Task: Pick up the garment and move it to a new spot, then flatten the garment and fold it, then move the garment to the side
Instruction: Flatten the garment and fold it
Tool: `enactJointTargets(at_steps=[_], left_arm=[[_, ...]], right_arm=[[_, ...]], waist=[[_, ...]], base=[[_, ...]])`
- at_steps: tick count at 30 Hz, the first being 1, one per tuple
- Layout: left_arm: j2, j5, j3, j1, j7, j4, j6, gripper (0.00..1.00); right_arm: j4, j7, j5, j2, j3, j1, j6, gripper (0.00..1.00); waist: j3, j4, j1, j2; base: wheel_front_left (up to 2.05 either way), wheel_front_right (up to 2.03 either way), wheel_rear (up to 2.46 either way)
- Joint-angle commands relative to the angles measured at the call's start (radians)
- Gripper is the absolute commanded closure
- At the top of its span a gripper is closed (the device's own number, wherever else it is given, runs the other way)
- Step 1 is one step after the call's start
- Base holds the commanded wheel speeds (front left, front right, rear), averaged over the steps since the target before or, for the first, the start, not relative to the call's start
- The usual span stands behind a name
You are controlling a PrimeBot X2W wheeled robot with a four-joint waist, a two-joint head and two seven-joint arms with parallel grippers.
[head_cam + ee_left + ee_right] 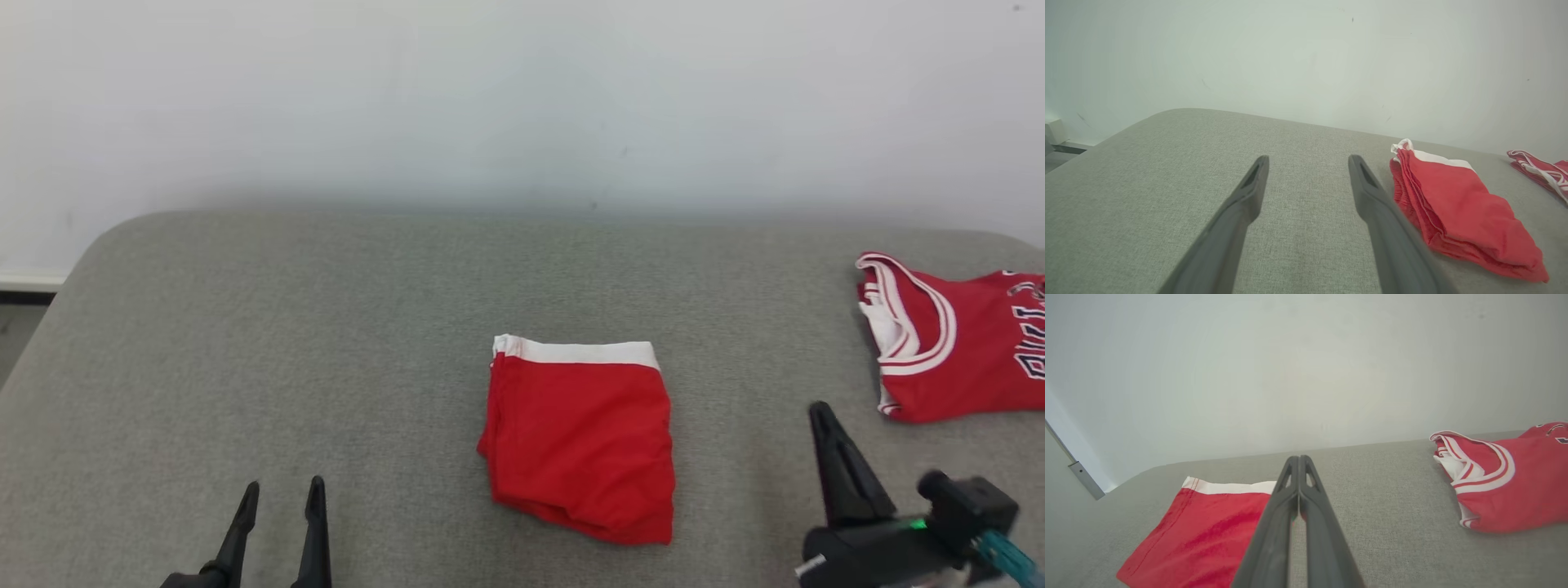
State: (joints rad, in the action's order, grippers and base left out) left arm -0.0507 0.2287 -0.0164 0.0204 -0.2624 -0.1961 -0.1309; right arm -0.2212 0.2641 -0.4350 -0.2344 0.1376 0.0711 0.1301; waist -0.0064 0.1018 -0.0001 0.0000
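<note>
The folded red shorts [581,445] lie flat near the middle of the grey bench [245,343], white waistband toward the wall [522,98]. Neither claw touches them. The left claw [282,490] sits low at the near left, well apart from the shorts, its two dark fingers spread wide with only bare fabric between them. The right claw [820,412] hangs at the near right, between the shorts and a red jersey [947,343] with white trim that lies at the bench's far right edge. Its fingers are pressed together tip to tip and grip nothing.
</note>
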Motion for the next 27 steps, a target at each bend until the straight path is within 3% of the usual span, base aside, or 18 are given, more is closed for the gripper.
enactJointTargets(at_steps=[1,3,4,5,14,27], left_arm=[[0.001,-0.007,0.004,0.012,-0.001,0.006,0.001,0.0],[0.001,-0.015,0.01,0.021,-0.001,0.017,0.001,0.0],[0.001,-0.019,0.015,0.025,-0.001,0.024,0.001,0.0],[0.001,-0.02,0.018,0.029,-0.001,0.029,0.001,0.0],[-0.002,-0.073,0.033,0.068,-0.001,0.085,0.001,0.0],[-0.027,-0.109,0.006,0.108,-0.001,0.103,0.001,0.0]], right_arm=[[0.011,0.001,0.011,0.009,-0.012,-0.022,0.001,1.0],[0.041,0.001,0.047,0.016,-0.038,-0.063,0.001,0.45],[0.058,0.001,0.064,0.021,-0.049,-0.08,0.001,0.04],[0.073,0.001,0.076,0.028,-0.061,-0.098,0.001,0.0],[0.148,0.001,0.136,0.128,-0.162,-0.209,0.001,0.0],[0.116,0.001,0.168,0.17,-0.179,-0.221,0.001,0.0]], waist=[[-0.011,-0.022,0.0001,0.0],[-0.015,-0.032,0.0001,0.0],[-0.016,-0.037,0.0001,0.0],[-0.017,-0.041,0.0001,0.0],[-0.023,-0.059,0.0001,0.0],[-0.023,-0.051,0.0001,0.0]], base=[[0.0,0.0,0.0],[0.0,0.0,0.0],[0.0,0.0,0.0],[0.0,0.0,0.0],[0.0,0.0,0.0],[0.0,0.0,0.0]])
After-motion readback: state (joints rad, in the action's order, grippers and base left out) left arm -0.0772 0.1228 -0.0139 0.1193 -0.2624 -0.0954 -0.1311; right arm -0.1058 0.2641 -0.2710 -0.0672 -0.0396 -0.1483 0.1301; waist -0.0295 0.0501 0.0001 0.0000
